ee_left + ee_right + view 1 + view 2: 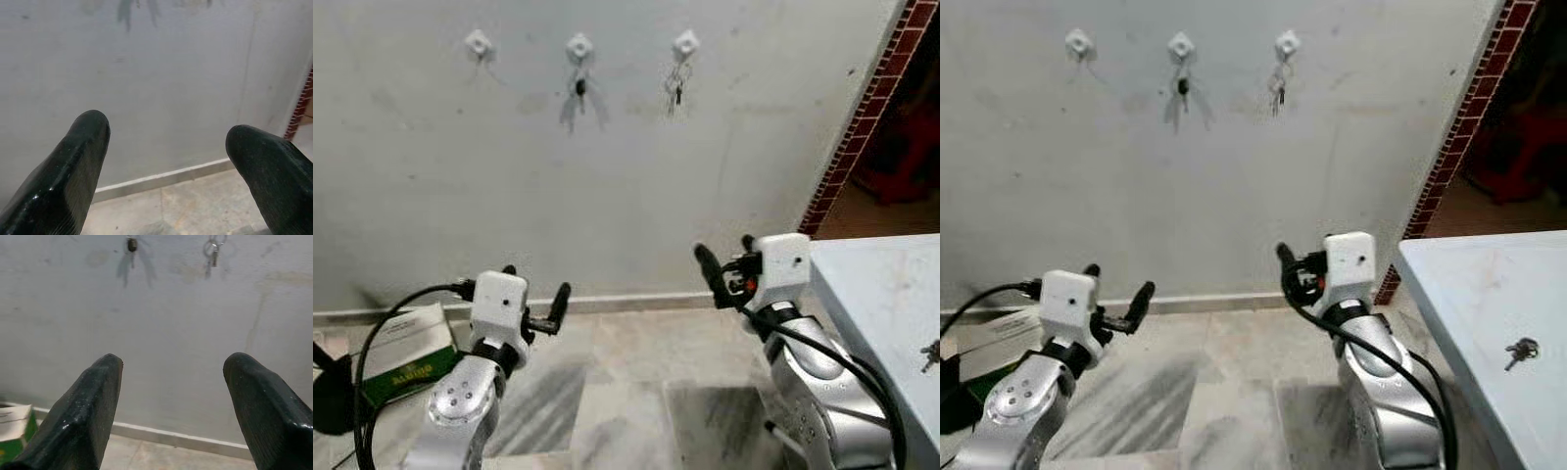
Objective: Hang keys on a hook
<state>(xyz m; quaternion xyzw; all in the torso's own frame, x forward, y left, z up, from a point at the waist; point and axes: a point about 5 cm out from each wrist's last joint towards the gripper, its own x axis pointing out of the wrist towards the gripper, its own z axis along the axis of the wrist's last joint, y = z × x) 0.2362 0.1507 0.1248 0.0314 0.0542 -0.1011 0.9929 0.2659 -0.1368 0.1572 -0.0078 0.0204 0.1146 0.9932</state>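
Note:
Three white hooks are fixed high on the grey wall. The left hook is bare. One bunch of keys hangs from the middle hook, another key set from the right hook. A further key bunch lies on the pale table at my right. My left gripper and right gripper are both raised in front of me, well below the hooks, open and holding nothing. The right wrist view looks up at both hanging key sets.
A green and white box lies on the marble floor at the left, beside a dark object. A brick pillar edge ends the wall on the right, with a red object beyond it.

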